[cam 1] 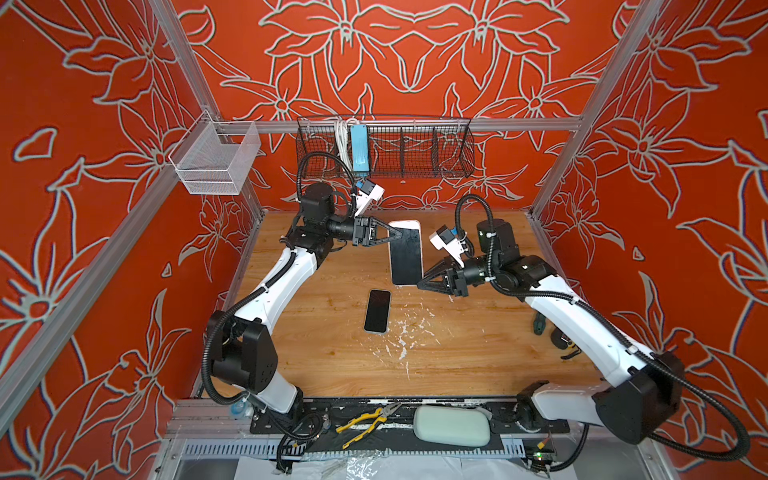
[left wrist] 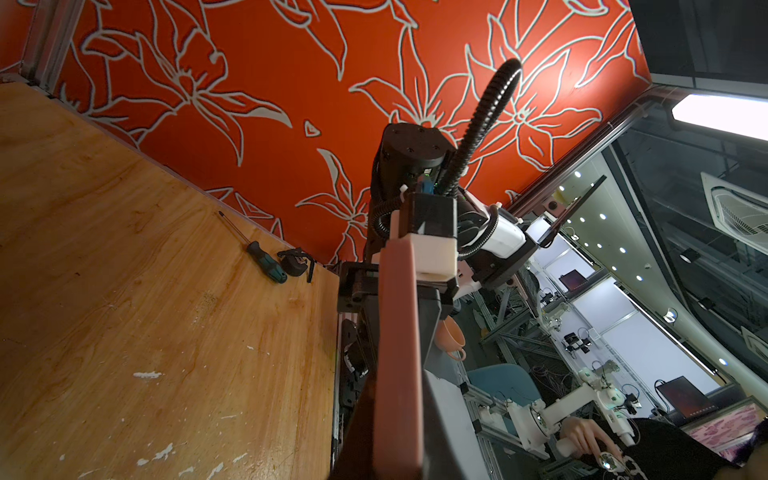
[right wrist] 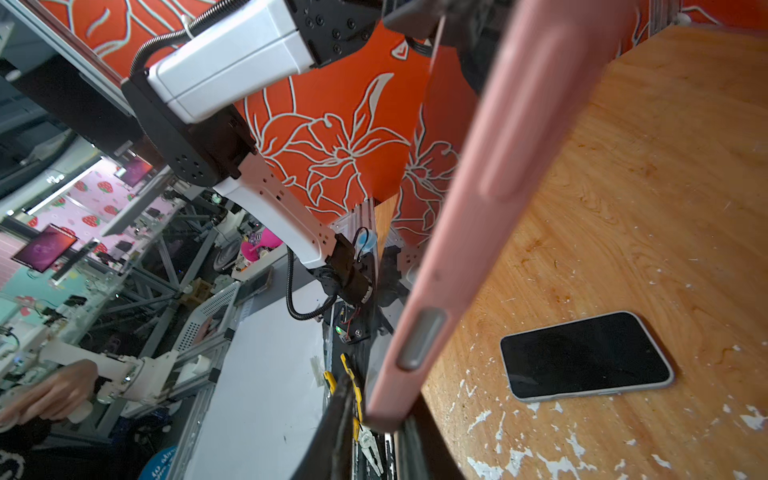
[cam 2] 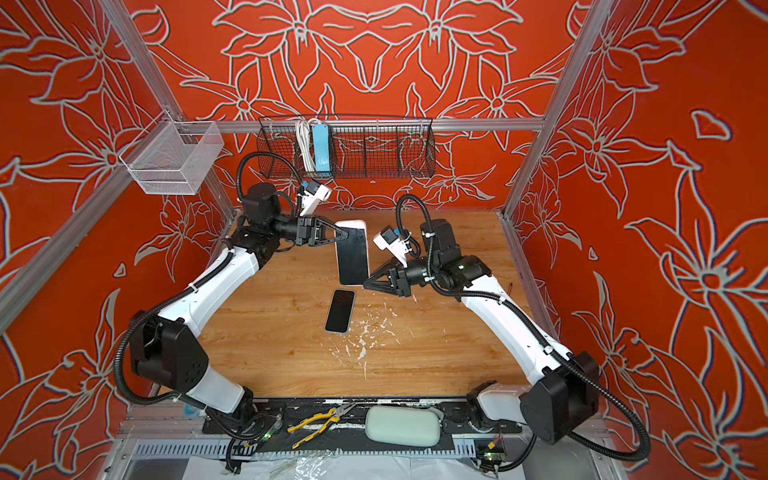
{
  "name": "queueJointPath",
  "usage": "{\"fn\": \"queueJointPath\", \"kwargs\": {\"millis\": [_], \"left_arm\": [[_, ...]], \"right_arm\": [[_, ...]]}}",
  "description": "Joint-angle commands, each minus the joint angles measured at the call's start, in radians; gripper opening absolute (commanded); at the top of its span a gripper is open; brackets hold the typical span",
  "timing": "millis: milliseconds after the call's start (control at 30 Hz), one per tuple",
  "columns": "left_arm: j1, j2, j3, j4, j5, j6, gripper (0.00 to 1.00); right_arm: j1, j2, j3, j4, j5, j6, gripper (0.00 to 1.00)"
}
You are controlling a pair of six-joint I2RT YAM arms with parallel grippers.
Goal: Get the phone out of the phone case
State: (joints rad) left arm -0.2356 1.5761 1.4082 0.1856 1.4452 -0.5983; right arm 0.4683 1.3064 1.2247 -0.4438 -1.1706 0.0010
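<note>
Both arms reach inward over the desk (cam 1: pixel 478 353). The left end effector (cam 1: pixel 397 237) is clamped on a far corner of the raised phone case (cam 1: pixel 406 257). The right end effector (cam 1: pixel 420 284) sits at its near corner; I cannot tell whether it grips. The phone (cam 1: pixel 377 311) lies flat just beyond the case's near edge, with open desk all round it.

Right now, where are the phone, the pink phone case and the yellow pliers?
phone (cam 1: pixel 377 311): in a top view, middle of its dark screen.
phone case (cam 1: pixel 406 254): in a top view, its dark inner face.
pliers (cam 1: pixel 379 412): in a top view, where the yellow handles meet.
</note>
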Motion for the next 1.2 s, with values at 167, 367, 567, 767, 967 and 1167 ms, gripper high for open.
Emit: {"fn": "queueJointPath", "kwargs": {"millis": [167, 367, 567, 767, 967, 1167], "left_arm": [[0.004, 0.018, 0.048, -0.131, -0.049, 0.148, 0.00], [0.004, 0.030, 0.190, -0.679, -0.157, 0.556, 0.00], [0.004, 0.021, 0.234, -0.908, -0.199, 0.740, 0.00], [0.004, 0.004, 0.293, -1.105, -0.273, 0.934, 0.00], [0.004, 0.023, 0.319, -1.215, -0.301, 1.039, 0.00], [0.004, 0.026, 0.303, -1.217, -0.296, 1.060, 0.00]], "right_arm": [[0.050, 0.036, 0.136, -0.237, 0.113, -0.239, 0.39], [0.073, 0.069, 0.187, -0.342, 0.220, -0.313, 0.55], [0.079, 0.102, 0.229, -0.407, 0.269, -0.351, 0.69], [0.105, 0.111, 0.258, -0.447, 0.330, -0.371, 0.81], [0.134, 0.100, 0.262, -0.463, 0.387, -0.364, 0.97], [0.213, 0.131, 0.293, -0.525, 0.546, -0.393, 0.94]]}}
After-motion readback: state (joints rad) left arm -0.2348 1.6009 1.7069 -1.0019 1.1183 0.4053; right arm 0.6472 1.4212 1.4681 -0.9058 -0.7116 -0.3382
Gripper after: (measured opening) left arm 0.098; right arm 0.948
